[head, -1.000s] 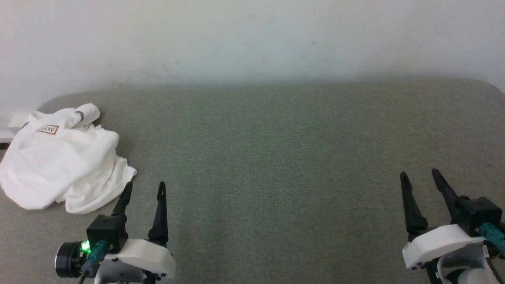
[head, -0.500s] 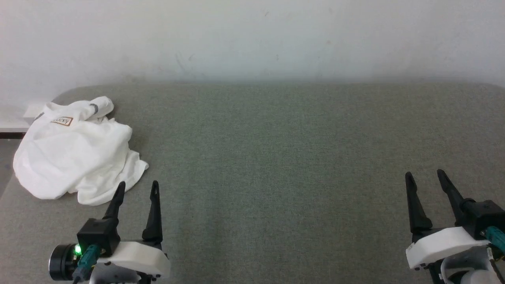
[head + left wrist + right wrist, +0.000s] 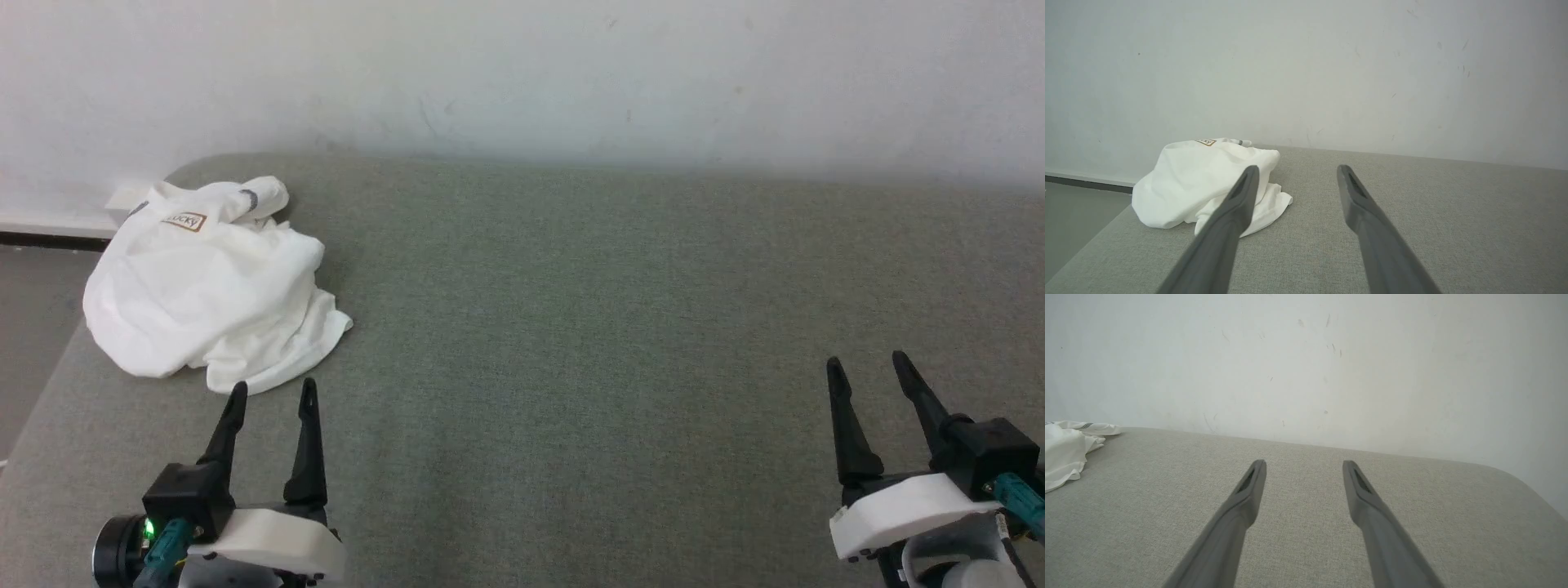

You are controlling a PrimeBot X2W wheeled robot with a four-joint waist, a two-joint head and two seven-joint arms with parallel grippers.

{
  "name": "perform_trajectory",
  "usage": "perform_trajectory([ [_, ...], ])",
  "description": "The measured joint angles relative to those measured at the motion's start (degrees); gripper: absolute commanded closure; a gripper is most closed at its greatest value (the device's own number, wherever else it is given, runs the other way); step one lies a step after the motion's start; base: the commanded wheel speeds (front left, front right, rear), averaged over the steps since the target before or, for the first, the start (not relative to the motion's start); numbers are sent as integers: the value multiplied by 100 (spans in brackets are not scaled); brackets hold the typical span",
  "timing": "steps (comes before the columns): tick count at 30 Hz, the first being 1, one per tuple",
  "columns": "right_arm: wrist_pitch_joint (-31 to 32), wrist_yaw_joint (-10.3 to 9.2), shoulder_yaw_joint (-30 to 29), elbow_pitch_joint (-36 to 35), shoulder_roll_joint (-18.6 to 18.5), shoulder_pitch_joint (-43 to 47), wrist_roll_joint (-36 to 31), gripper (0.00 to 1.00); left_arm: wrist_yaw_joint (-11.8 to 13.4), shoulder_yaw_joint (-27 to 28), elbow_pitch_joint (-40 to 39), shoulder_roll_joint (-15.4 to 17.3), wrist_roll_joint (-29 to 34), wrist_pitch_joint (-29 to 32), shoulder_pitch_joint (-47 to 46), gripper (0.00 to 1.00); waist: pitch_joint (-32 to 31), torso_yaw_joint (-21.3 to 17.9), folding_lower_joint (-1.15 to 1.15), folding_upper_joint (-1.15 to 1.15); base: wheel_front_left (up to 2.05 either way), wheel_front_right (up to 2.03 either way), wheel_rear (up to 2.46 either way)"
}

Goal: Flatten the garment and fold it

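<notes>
Here the crumpled white shirt [image 3: 212, 286] lies just ahead of the left pincer [image 3: 273, 384], seemingly untouched; it and the right pincer [image 3: 865, 359] stand apart.

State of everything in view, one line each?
White thin-fabric long-sleeved shirt with brown-bordered chest patch: crumpled heap, unfolded, not held.
Left hand, two dark fingers: open, empty, close to the shirt's near edge.
Right hand, two dark fingers: open, empty, far from the shirt.
</notes>
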Motion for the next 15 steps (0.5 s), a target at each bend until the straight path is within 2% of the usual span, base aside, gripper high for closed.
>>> perform_trajectory([
  [15,-191,0,94,114,1,-3,-1,0,8,8,-75,-1,-179,-187,109,0,77,609,0,-1,0,0,0],
])
